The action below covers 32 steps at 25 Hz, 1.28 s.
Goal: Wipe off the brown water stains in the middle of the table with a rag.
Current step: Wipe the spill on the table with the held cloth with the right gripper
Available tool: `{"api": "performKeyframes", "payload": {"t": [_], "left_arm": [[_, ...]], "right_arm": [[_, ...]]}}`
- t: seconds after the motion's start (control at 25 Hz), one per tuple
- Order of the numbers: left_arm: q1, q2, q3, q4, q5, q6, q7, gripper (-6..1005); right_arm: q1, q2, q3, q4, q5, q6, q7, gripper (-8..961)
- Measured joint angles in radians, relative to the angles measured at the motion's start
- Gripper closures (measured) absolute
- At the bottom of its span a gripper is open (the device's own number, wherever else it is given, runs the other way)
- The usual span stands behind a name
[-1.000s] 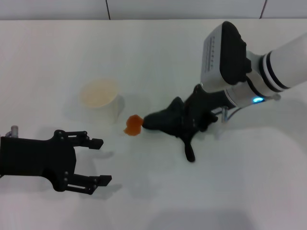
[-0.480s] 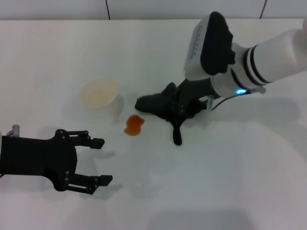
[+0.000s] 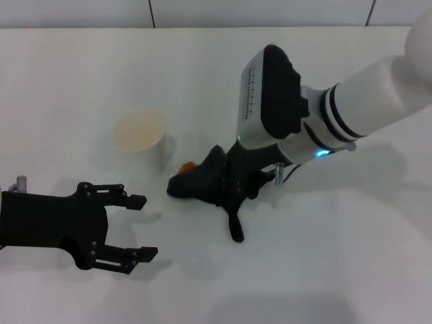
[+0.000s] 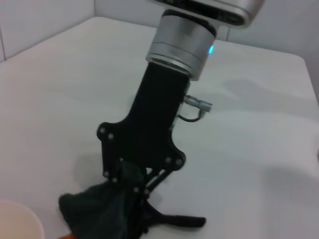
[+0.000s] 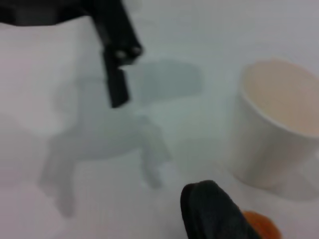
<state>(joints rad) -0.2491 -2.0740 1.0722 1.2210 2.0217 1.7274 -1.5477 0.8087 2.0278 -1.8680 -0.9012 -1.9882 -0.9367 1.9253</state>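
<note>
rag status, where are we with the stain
Right gripper shut on the rag, pressing it over the brown water stains; only an orange edge shows. Left gripper open, idle near table edge. White cup close beside the stain.

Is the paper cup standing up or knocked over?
Standing up. The cup sits on the table with its open mouth facing up.

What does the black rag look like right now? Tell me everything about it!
The rag is a soft black cloth, bunched into a dark lump with a thin tail sticking out toward the robot. It lies on the white table, pinched by the right gripper. It covers most of the brown water stains, so only an orange edge peeks out, close to the white cup.
</note>
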Motion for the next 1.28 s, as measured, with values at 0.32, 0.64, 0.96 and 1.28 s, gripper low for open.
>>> {"api": "performKeyframes", "payload": {"t": [0.32, 0.64, 0.96, 1.28], "left_arm": [[0.000, -0.001, 0.000, 0.000, -0.002, 0.000, 0.003, 137], [0.001, -0.001, 0.000, 0.000, -0.006, 0.000, 0.006, 137], [0.001, -0.002, 0.000, 0.000, -0.006, 0.000, 0.006, 137], [-0.004, -0.002, 0.000, 0.000, -0.006, -0.002, 0.006, 137]], "right_arm": [[-0.001, 0.000, -0.077, -0.029, 0.028, 0.012, 0.004, 860], [0.014, -0.001, -0.073, 0.026, 0.020, 0.144, 0.004, 860], [0.049, -0.006, -0.064, 0.116, 0.016, 0.227, 0.005, 860], [0.055, -0.002, -0.086, 0.089, 0.015, 0.185, -0.002, 861]]}}
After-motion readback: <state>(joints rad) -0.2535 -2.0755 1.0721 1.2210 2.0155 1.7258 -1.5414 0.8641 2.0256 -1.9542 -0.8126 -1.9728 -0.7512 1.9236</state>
